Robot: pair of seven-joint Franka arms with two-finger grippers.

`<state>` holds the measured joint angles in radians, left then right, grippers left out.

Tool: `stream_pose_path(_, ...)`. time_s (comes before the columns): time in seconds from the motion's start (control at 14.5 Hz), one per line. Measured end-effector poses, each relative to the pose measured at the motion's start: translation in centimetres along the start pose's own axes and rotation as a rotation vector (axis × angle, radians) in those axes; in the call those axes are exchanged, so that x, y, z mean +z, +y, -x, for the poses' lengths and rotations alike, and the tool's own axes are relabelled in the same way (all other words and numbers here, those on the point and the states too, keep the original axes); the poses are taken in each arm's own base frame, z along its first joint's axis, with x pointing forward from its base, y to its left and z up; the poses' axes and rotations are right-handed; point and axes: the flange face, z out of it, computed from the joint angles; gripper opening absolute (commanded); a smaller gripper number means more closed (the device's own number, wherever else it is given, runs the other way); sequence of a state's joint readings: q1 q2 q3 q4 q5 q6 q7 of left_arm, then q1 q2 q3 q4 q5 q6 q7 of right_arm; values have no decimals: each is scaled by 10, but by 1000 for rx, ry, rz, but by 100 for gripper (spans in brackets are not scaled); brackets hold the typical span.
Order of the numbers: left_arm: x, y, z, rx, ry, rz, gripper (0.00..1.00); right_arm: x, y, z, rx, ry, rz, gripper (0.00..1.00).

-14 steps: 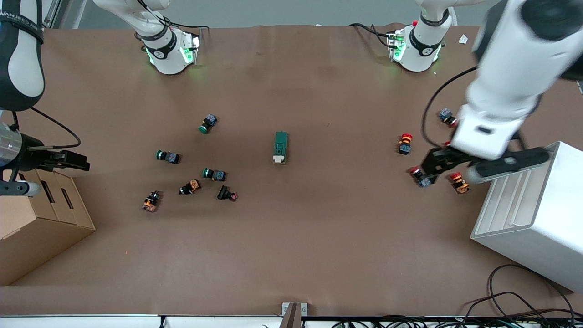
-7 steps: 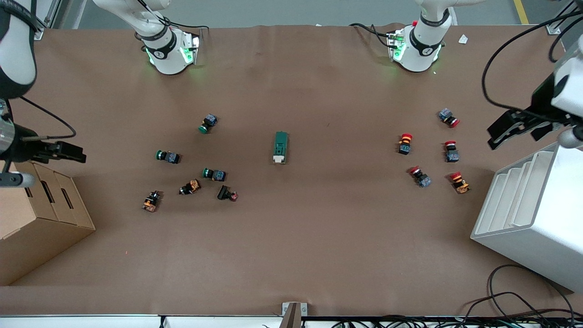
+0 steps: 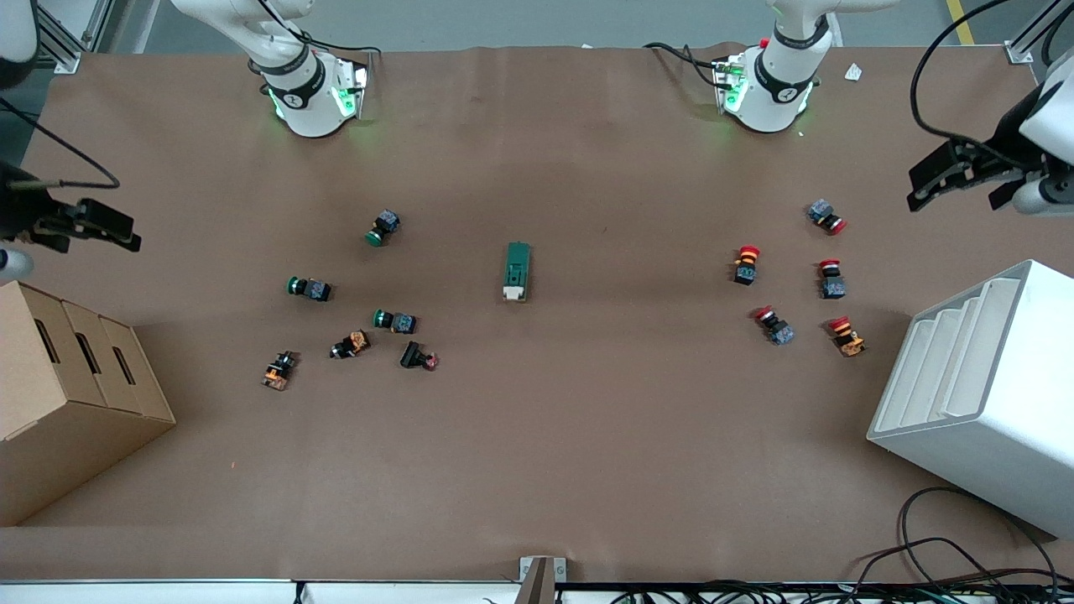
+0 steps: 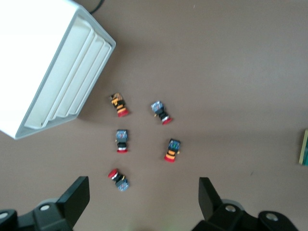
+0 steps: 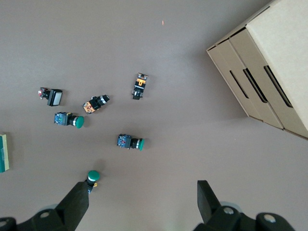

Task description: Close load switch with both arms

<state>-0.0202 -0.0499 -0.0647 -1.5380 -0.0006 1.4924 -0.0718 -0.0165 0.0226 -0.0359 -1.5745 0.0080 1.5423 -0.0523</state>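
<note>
Switch (image 3: 518,271) lengthwise, lever toward front camera

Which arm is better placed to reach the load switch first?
Neither clearly. The load switch lies mid-table; the left end effector and right end effector hang open over opposite table ends.

load switch (image 4: 304,147) cut by edge, lever position unreadable

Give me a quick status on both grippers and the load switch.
Left gripper open, right gripper open, both empty at table ends. Load switch mid-table, untouched. Nothing beside it.
</note>
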Motion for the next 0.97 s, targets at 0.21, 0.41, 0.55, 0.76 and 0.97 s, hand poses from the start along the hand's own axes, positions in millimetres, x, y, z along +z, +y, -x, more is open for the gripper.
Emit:
stream_pose_path(0.21, 2, -4, 22, 5, -12, -3, 100, -15, 0, 18, 1, 23, -1, 100)
stream_pose_path(0.41, 1, 2, 27, 16, -4, -4, 100, -22, 0, 26, 1, 34, -1, 100)
stream_pose_path(0.55, 1, 4, 26, 20, -1, -4, 100, -25, 0, 30, 1, 30, -1, 100)
stream_pose_path(0.76, 3, 9, 25, 30, -3, -5, 100, -32, 0, 37, 1, 28, -1, 100)
stream_pose_path(0.97, 9, 22, 23, 54, -12, -7, 100, -40, 0, 45, 2, 35, -1, 100)
